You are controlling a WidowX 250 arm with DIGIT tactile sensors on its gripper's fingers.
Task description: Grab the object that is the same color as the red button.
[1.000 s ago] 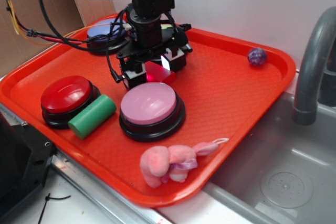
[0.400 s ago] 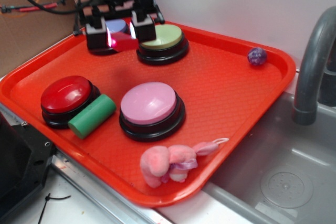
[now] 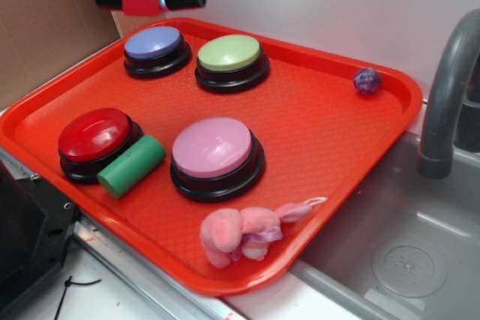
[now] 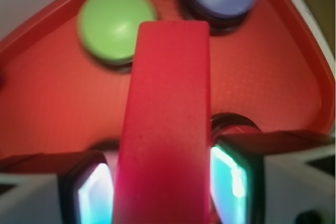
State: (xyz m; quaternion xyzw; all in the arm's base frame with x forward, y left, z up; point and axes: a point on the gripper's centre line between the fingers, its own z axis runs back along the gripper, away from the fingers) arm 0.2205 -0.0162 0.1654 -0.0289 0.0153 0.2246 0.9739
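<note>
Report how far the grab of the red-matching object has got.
Done: the red block is off the tray, clamped between the gripper's fingers and held high above the blue-purple button. In hand: the wrist view shows the block filling the space between both pads, tray far below. Left: nothing visible beyond keeping hold; the red button sits untouched beside the green cylinder.

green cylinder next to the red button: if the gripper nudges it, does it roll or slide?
The green cylinder lies on its side, so a nudge across its axis probably rolls it. The red button touching one side likely blocks that way. The tray's textured surface may slow sliding.
</note>
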